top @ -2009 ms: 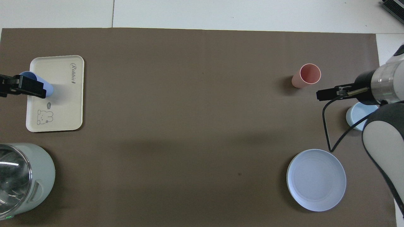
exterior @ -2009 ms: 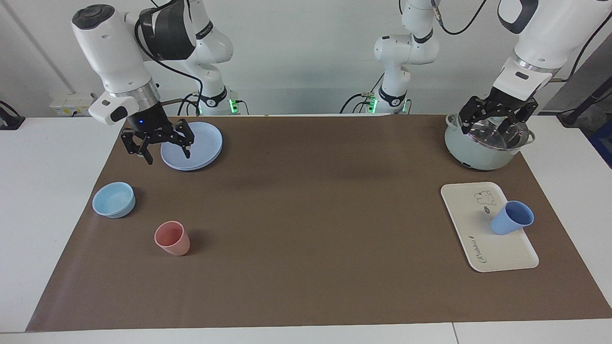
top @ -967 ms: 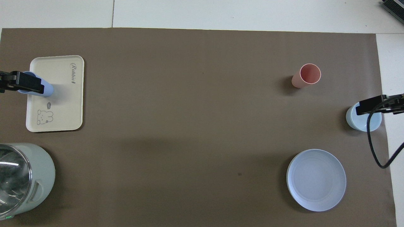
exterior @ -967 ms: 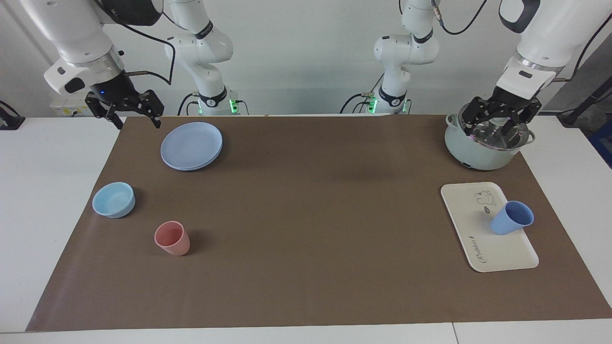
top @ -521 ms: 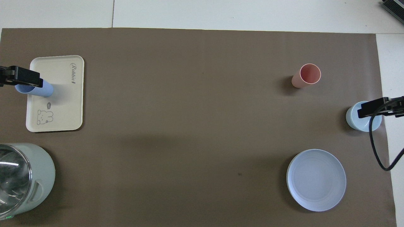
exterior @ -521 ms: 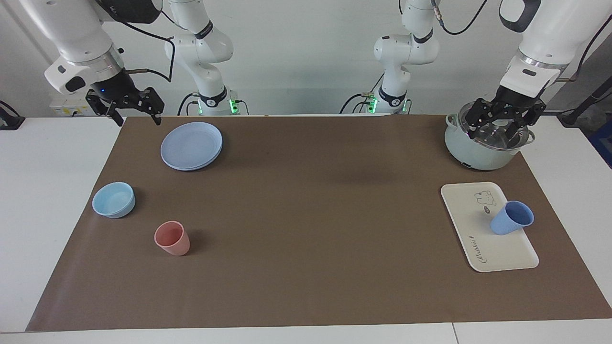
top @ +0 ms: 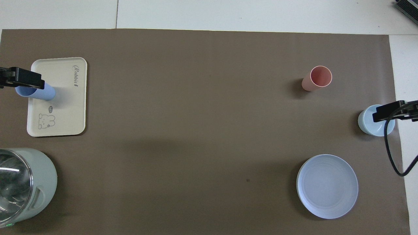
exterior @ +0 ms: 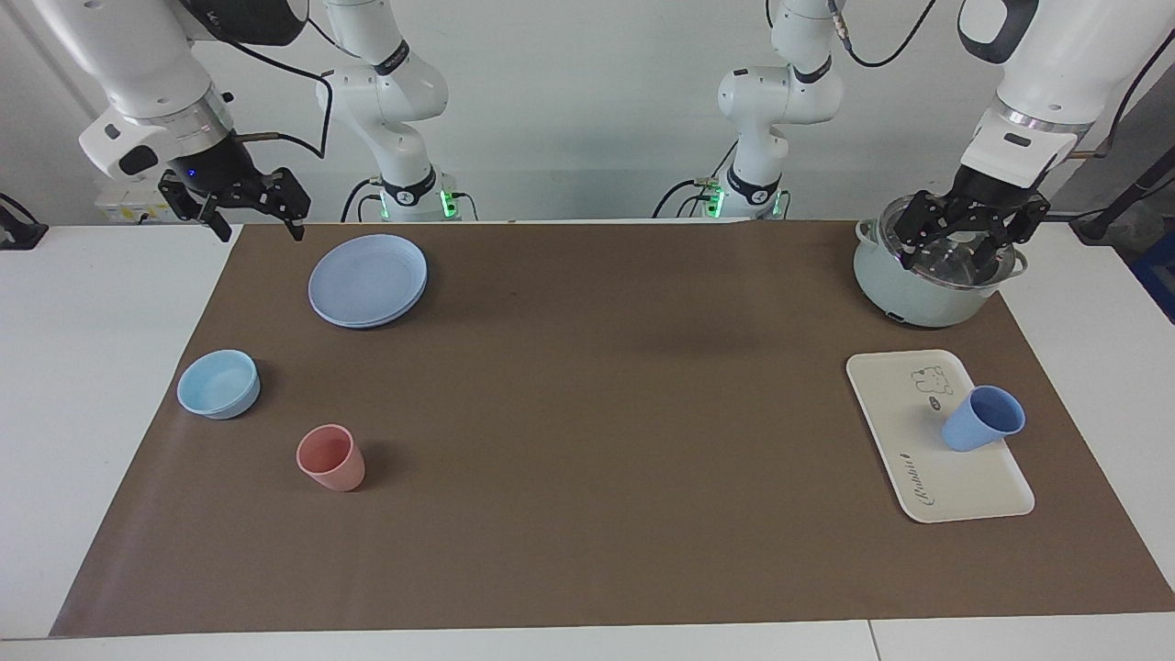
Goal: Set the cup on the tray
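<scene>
The periwinkle-blue cup (exterior: pixel 982 419) (top: pixel 38 92) stands upright, mouth up, on the cream tray (exterior: pixel 918 431) (top: pixel 65 98), along the tray's edge toward the left arm's end of the table. No gripper touches it. My left gripper (exterior: pixel 955 257) hangs open and empty high over the tray. One of its fingers (top: pixel 27 81) shows at the edge of the overhead view, across the cup's rim. My right gripper (exterior: pixel 260 229) is open and empty, raised over the mat at the right arm's end, near the light-blue bowl.
A pale-green pot (exterior: pixel 904 289) (top: pixel 29 182) with a glass lid sits nearer the robots than the tray. At the right arm's end lie a round blue plate (exterior: pixel 367 278) (top: pixel 327 186), a light-blue bowl (exterior: pixel 218 384) (top: pixel 372 125) and a salmon-pink tumbler (exterior: pixel 330 457) (top: pixel 316 78).
The right gripper rose and moved toward the light-blue bowl. The left gripper barely moved over the tray. The cup and tray stayed put.
</scene>
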